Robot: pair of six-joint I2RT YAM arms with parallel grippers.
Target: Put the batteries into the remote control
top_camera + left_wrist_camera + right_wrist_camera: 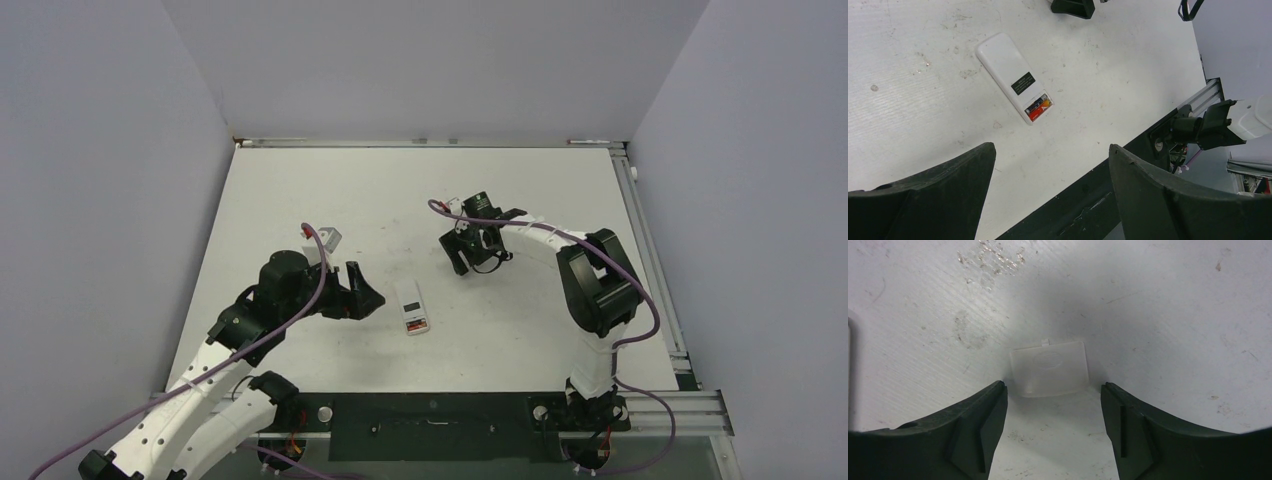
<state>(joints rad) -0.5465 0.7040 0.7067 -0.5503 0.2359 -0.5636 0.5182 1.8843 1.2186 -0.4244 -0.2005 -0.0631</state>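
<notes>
The thin battery cover [1049, 367], judged light and slick, lies flat on the counter [1173, 315] between the spread right fingers [978, 425], best pinched by its side edges; beyond the parted left fingers [943, 185] the remote control [1008, 70] lies back-up, batteries [1039, 106] seemingly seated.

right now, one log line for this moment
remote back up, batteries in | left tool open, clear of remote | right tool open, straddling loose cover

I see a scuffed white surface [300, 200] boxed in by plain grey walls [420, 60], a metal rail [430, 142] along its far edge.
</notes>
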